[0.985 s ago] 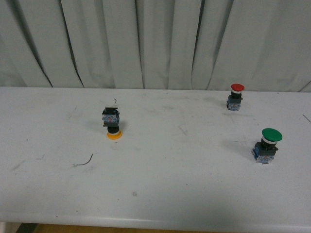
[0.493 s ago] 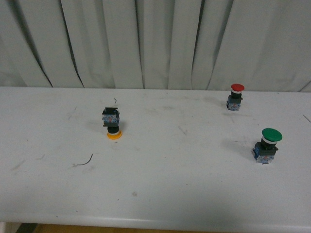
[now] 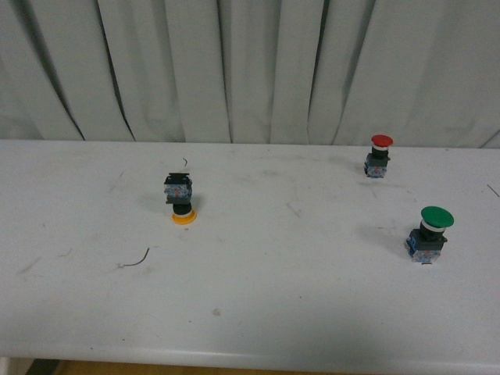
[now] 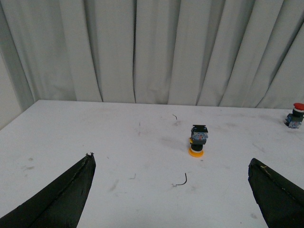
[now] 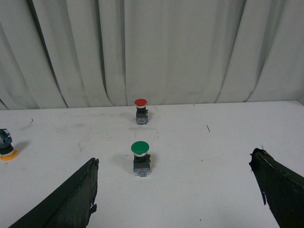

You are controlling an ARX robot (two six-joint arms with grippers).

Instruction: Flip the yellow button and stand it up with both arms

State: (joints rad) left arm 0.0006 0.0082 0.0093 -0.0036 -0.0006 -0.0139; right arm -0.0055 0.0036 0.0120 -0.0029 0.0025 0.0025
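no change: yellow button (image 3: 181, 201) sits cap-down on the surface (image 3: 312, 281), left gripper (image 4: 171, 160) and right gripper (image 5: 173, 158) both spread apart, flip not started.

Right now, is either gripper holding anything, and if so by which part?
Nothing is held. The left gripper and right gripper are open and empty; the yellow button rests cap-down on the table.
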